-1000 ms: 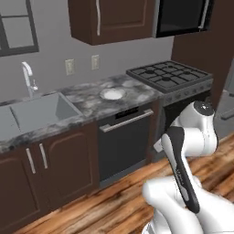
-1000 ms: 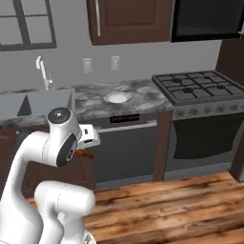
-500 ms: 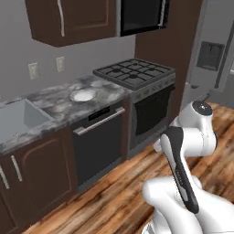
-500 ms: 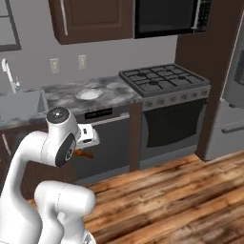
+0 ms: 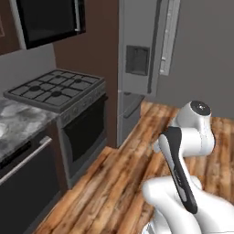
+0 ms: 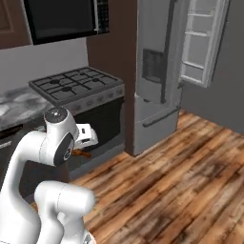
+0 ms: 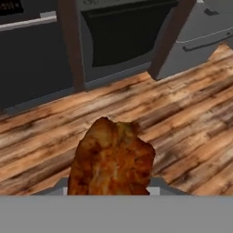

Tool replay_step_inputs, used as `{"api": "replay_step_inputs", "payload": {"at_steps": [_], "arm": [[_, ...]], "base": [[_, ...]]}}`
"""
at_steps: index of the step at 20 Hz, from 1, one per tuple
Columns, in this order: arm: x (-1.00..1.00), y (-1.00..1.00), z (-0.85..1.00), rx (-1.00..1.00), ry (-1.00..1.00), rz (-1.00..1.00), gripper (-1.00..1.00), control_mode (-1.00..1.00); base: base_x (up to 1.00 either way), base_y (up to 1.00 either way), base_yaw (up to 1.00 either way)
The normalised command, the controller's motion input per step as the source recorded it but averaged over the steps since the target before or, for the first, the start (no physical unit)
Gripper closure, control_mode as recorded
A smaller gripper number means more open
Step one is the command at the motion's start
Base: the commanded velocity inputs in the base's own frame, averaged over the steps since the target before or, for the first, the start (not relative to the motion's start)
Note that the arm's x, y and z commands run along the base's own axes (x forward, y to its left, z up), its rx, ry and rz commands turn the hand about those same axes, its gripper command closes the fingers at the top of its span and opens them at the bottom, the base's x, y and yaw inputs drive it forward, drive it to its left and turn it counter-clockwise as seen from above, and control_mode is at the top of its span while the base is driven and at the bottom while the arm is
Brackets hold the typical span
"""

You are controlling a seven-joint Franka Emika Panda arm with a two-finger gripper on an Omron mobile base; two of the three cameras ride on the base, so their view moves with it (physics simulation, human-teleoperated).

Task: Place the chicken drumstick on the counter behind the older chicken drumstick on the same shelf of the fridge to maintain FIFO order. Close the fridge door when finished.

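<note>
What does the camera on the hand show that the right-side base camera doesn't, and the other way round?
The hand view alone shows, close up, the dark reddish-brown chicken drumstick held at the tool, its fingers hidden behind it.

The right base view alone shows the black gas stovetop, the dark microwave above it, and the tall grey steel fridge with its white-shelved door swung open.

Both show the dark oven front, the fridge's lower drawers and the brown wooden plank floor.
</note>
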Motion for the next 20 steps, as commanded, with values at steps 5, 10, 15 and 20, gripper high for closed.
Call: {"api": "replay_step_inputs", "payload": {"at_steps": [5, 10, 15, 20], "arm": [[0.00, 0.00, 0.00, 0.00, 0.00, 0.00, 1.00, 1.00], [0.00, 0.00, 0.00, 0.00, 0.00, 0.00, 1.00, 1.00], [0.00, 0.00, 0.00, 0.00, 0.00, 0.00, 1.00, 1.00], [0.00, 0.00, 0.00, 0.00, 0.00, 0.00, 1.00, 1.00]], "base": [[0.96, -0.65, -0.58], [1.00, -0.37, -0.47], [1.00, -0.16, -0.26], [1.00, -0.20, 0.10]]}}
